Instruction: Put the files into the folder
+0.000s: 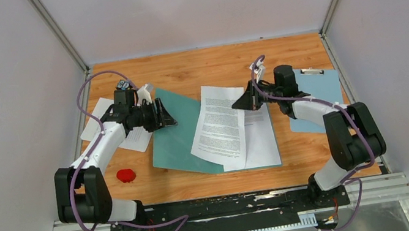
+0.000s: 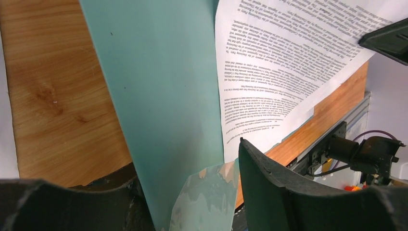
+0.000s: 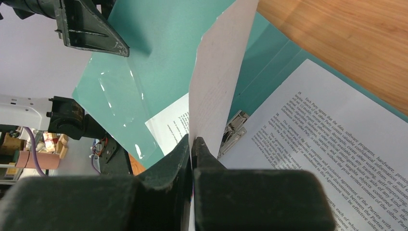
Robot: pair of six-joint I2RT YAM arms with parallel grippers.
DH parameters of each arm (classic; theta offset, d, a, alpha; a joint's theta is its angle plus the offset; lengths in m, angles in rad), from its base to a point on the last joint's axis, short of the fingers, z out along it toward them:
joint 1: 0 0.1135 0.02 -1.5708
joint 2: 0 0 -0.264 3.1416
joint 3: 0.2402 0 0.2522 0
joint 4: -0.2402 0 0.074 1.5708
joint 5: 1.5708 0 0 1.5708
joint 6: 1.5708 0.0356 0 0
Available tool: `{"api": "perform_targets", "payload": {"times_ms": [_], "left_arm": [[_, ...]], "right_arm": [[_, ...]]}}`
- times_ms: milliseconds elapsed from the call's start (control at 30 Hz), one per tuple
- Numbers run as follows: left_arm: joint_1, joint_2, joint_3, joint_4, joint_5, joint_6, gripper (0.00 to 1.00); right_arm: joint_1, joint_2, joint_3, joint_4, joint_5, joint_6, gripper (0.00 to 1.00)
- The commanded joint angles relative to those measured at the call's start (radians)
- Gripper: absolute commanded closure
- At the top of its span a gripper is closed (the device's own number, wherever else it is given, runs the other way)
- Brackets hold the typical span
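The teal folder [image 1: 176, 137] lies open on the table. One printed sheet [image 1: 263, 140] lies flat on its right half, beside the metal fastener [image 3: 233, 132]. My right gripper [image 1: 251, 99] is shut on the far right edge of a second printed sheet [image 1: 221, 124] and holds that edge lifted over the folder; the right wrist view shows this sheet edge-on [image 3: 219, 72] between the closed fingers. My left gripper [image 1: 165, 116] is open, and the far edge of the folder's left cover [image 2: 163, 96] passes between its wide-apart fingers [image 2: 274, 187].
More white sheets [image 1: 131, 138] lie at the left under my left arm. A light blue clipboard [image 1: 319, 94] lies at the right under my right arm. A small red object [image 1: 126, 175] sits near the left front.
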State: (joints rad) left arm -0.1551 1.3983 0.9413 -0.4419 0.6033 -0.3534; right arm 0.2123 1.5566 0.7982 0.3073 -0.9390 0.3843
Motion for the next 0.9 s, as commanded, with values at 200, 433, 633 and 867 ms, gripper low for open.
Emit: {"api": "perform_targets", "payload": {"times_ms": [200,433,633,867], "left_arm": [[-0.003,-0.012,0.030,0.024,0.026,0.016,0.40],[-0.003,-0.008,0.044,-0.005,-0.012,0.037,0.40],[-0.003,0.002,0.015,0.063,0.065,-0.017,0.40],[-0.003,0.009,0.029,0.018,0.016,0.008,0.43]], "right_arm": [[0.013,0.064,-0.008,0.135,-0.012,0.075,0.97],[0.013,0.021,0.022,0.010,0.020,-0.011,0.97],[0.016,0.061,0.014,-0.052,0.079,-0.010,0.84],[0.017,0.085,0.035,-0.219,0.249,-0.010,0.69]]}}
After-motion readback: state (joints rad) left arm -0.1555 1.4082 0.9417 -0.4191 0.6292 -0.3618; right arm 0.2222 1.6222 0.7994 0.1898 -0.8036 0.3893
